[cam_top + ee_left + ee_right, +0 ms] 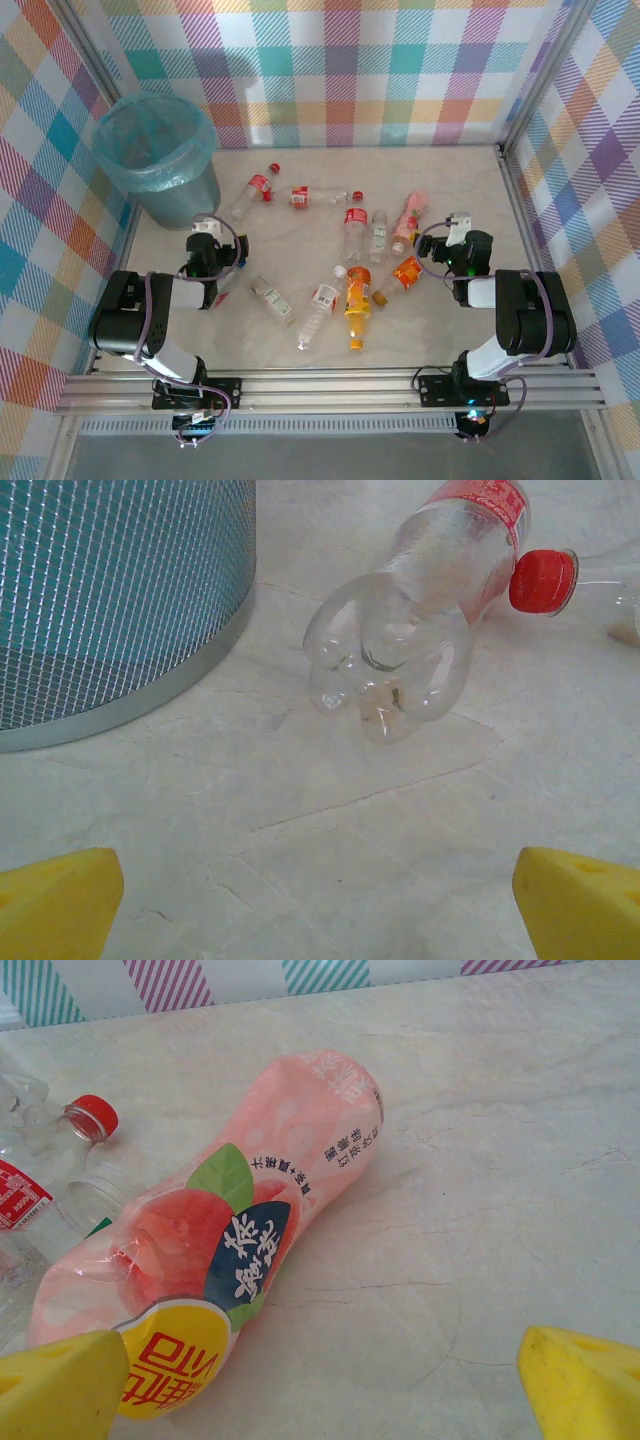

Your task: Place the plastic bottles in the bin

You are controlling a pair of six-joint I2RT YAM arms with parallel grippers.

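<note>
Several plastic bottles lie scattered on the table: a clear one with a red label (250,194), a pink one (407,220) and an orange one (358,298) among them. The grey bin (160,160) with its blue bag stands at the far left. My left gripper (206,230) sits low just in front of the bin, open and empty (320,910); beyond it lies the base of a clear bottle (410,630). My right gripper (455,228) is open (320,1390), and the pink peach bottle (220,1230) lies against its left finger (60,1385).
The bin's mesh wall (110,590) rises close at the left wrist's upper left. A red cap (540,580) of another bottle touches the clear one. Checked walls enclose the table (470,190) on three sides. A clear red-capped bottle (85,1125) lies left of the pink one.
</note>
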